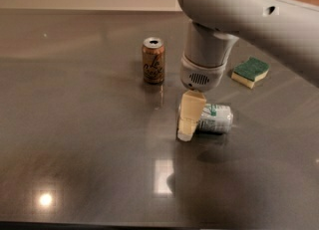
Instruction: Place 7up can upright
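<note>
Here our gripper hangs low over the table, right of its middle.
The 7up can lies on its side just behind it, toward the right edge; we cannot tell if the gripper grasps it.

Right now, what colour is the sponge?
The sponge is green on top with a yellow base, in the camera view. The gripper is down at the 7up can.

Nothing we can properly read here. The brown can has pale script, and the 7up can, lying on its side, has green lettering, but we can't make out either. The gripper is down at one end of the 7up can.
</note>
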